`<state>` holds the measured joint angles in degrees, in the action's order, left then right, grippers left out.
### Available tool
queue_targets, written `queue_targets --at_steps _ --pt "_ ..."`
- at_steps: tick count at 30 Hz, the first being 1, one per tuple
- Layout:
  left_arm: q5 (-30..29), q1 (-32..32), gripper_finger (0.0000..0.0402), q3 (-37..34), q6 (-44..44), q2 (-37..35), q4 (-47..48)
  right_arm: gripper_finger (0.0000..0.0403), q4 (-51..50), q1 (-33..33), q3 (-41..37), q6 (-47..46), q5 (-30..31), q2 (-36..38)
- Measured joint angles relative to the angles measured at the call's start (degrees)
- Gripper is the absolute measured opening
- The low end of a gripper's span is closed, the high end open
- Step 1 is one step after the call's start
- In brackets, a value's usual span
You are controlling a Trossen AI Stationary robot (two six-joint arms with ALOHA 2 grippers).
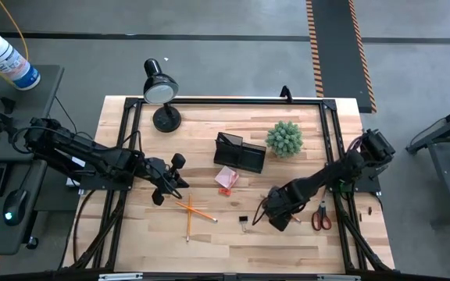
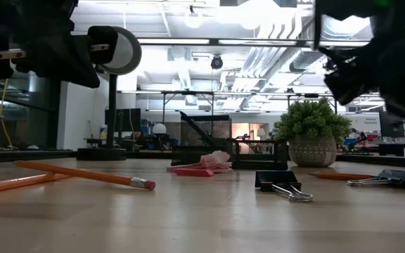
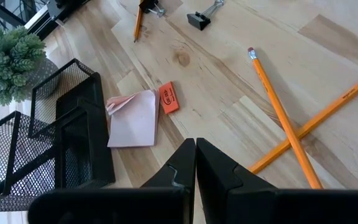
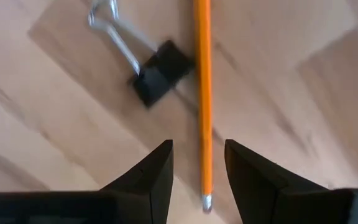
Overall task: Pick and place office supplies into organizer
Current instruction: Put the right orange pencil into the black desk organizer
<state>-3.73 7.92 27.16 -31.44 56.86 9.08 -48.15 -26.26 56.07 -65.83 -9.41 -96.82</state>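
The right gripper [image 4: 197,165] hangs low over a pencil [image 4: 202,93] in the lower right of the high view, jaws apart and straddling its eraser end without touching it. A binder clip [image 4: 160,78] lies just beside that pencil, so a skewed close could likely catch the clip or roll the thin pencil out from between the fingers. The left gripper [image 3: 194,158], jaws together, hovers left of centre above two crossed pencils [image 1: 192,211]. The organizer [image 1: 239,152] sits mid-table, with the sticky pad [image 1: 226,178] just below it in the high view and the plant [image 1: 285,138] close on its right; a long pencil carried flat might snag the mesh. The scissors [image 1: 321,216] lie at lower right.
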Motion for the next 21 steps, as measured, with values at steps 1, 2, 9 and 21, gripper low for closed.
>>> queue_targets --at_steps 1,2,9,21 --pt "0.0 0.0 0.0003 0.0 0.0 0.0 0.0 0.0137 -0.7 -0.6 0.0 -0.7 -0.7 0.0" --pt "0.0 0.0 0.0003 0.0 0.0 0.0 0.0 0.0137 -1.6 -1.2 0.0 -1.4 -1.2 0.0" --pt "0.0 0.0 0.0003 0.0 0.0 0.0 0.0 0.0137 -3.6 -6.1 0.0 -6.3 -2.0 0.0" --pt "0.0 0.0 0.0003 0.0 -0.2 0.0 0.0 0.0137 -4.0 -10.6 0.0 -10.6 1.5 0.0"
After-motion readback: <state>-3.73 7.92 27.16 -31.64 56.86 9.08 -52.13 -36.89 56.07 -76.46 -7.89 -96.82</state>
